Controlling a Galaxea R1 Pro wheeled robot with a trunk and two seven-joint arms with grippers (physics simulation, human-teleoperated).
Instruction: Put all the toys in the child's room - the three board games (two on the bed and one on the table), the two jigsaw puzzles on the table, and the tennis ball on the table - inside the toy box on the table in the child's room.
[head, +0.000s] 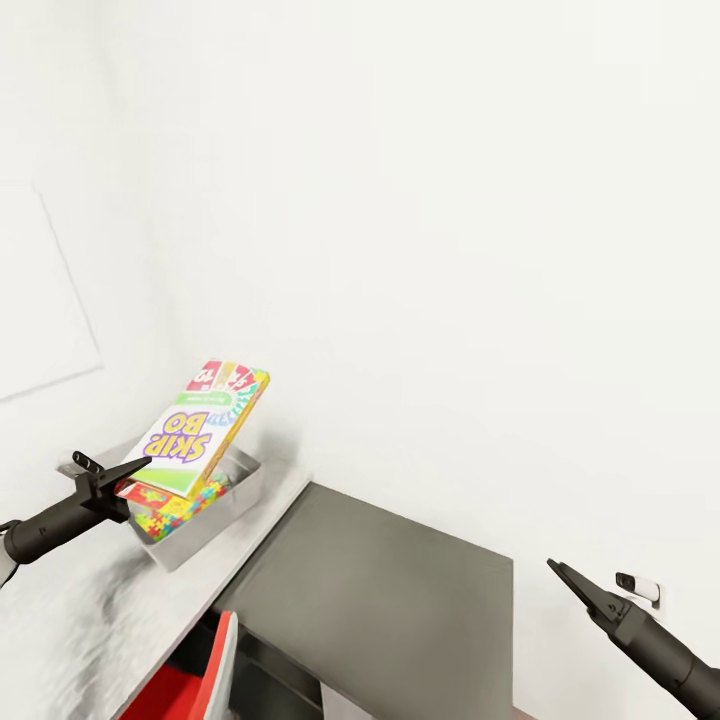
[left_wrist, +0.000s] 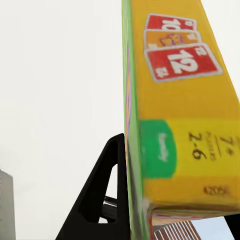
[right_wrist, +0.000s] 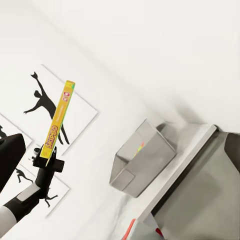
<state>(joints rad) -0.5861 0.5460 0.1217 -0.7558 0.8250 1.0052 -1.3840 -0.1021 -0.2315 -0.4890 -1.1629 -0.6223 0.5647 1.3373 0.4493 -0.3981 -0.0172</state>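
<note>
Over the pale counter (head: 90, 610) in the head view, the left claw (head: 128, 475) pinched the lower edge of a yellow-green Skip-Bo board game (head: 205, 425), holding it tilted above the grey toy box (head: 215, 505). Jigsaw puzzles (head: 175, 512) and a red-edged box (head: 150, 493) already lay inside the bin. The right claw (head: 560, 572) hung apart over the dark cabinet top (head: 400, 590), its tips spread wide with nothing between them.

Seen from the left wrist, the board game (left_wrist: 185, 115) rose edge-on beside a black finger (left_wrist: 105, 195), showing red number cards 10 and 12.

From the right wrist, the left claw (right_wrist: 50, 157) gripped the board game (right_wrist: 60, 120) upright before wall pictures (right_wrist: 50, 107), with the toy box (right_wrist: 142, 160) nearby on the counter (right_wrist: 170, 165).
</note>
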